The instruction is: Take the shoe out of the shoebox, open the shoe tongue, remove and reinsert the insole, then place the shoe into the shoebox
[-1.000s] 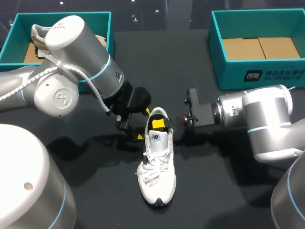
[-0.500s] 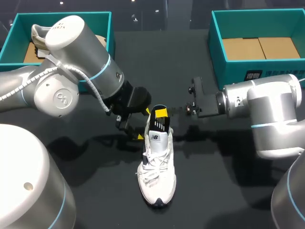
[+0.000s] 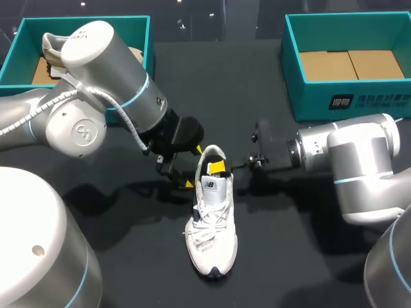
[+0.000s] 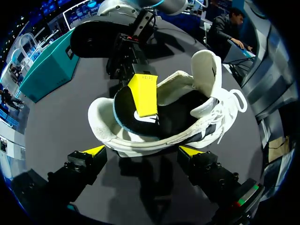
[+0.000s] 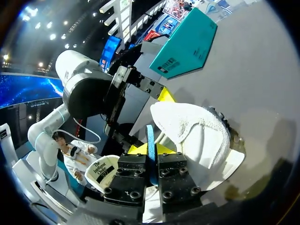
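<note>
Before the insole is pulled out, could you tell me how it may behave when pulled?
The insole looks thin, edge-on in the right pincer, so it will probably flex. The shoe looks light and may drag along, as the left pincer stands open beside it.

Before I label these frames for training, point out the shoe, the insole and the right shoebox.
shoe (image 3: 209,234), head view, on the laced upper.
insole (image 4: 123,107), left wrist view, on its dark heel end.
right shoebox (image 3: 313,101), head view, on its teal front wall.
</note>
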